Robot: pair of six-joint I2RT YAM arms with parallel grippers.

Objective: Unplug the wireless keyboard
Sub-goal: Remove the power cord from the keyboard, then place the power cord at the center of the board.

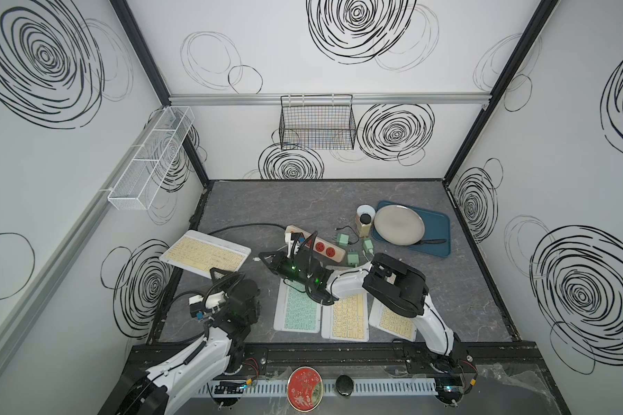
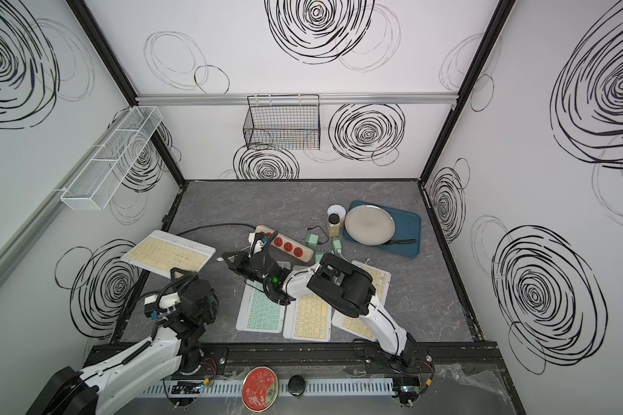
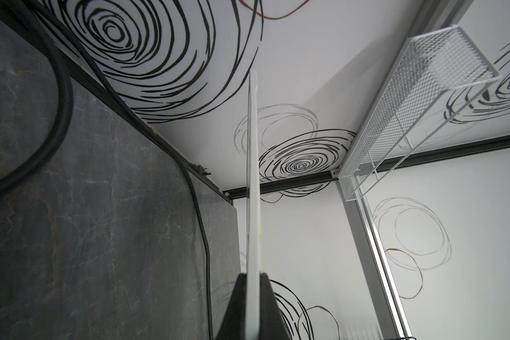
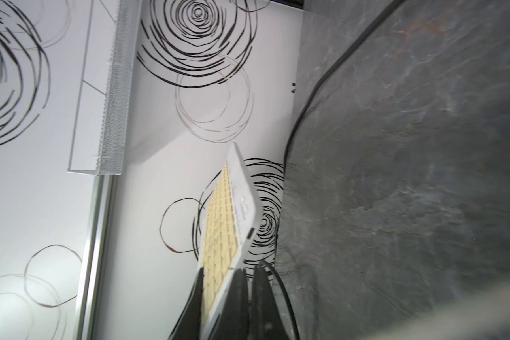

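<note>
Left gripper [image 3: 253, 279]: clamped on keyboard [image 1: 205, 253], lifted at the left edge of table [image 1: 446, 287] | Right gripper [image 1: 265, 259]: clenched, just beside keyboard's corner; you cannot tell whether it pinches anything | Right arm [image 1: 349, 284] hides parts of spare keyboards [image 1: 299, 312] and power strip [image 1: 317, 246].

Robot lab test cell, plainly. Boxed in by white walls [image 1: 339, 72] scribbled with black spirals, held by black metal posts [image 1: 143, 50]. Bolted to a rail [image 1: 339, 355] along the front of a slate-look table [image 1: 303, 201]: left arm [image 1: 195, 355] and right arm [image 1: 436, 323]. Black wire basket [image 1: 317, 122] and white mesh basket [image 1: 152, 158] hung up on aluminium track [image 1: 231, 99]. Slotted cable duct [image 1: 374, 388] out front.
</note>
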